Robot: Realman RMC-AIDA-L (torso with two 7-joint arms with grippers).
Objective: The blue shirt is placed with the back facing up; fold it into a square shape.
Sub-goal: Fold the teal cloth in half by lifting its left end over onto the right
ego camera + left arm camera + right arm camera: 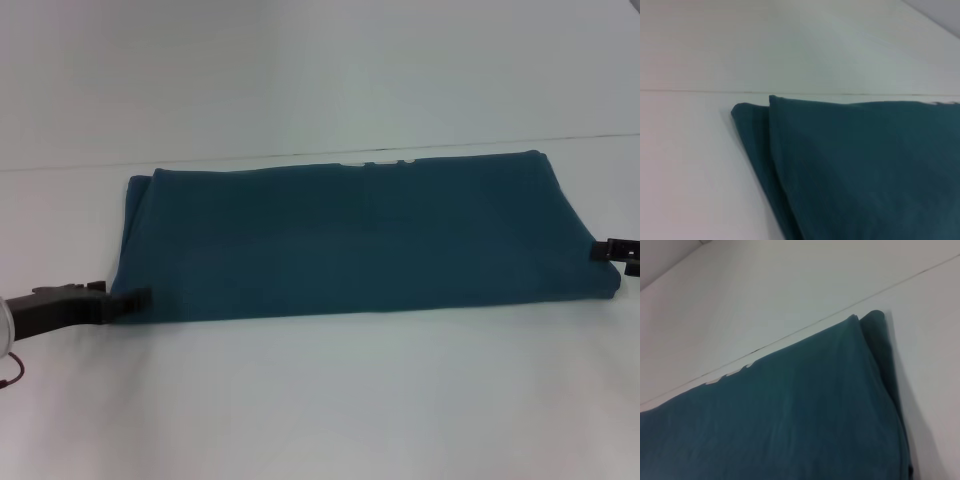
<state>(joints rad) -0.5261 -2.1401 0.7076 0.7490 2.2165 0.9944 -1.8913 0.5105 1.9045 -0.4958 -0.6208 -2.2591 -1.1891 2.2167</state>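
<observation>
Lying flat on the white worktop (320, 400), the blue shirt (360, 235) was already folded into a long strip, with a bit of white lettering peeking out at its far edge. The left gripper (135, 298) sat low at the shirt's near left corner, and the right gripper (612, 250) sat at the shirt's right edge. I could not tell if either gripper was open or holding cloth. To do the next fold well, one end should probably be lifted and laid over the other, with corners lined up. The shirt's left end showed two stacked layers. Bare worktop lay all around the shirt.
</observation>
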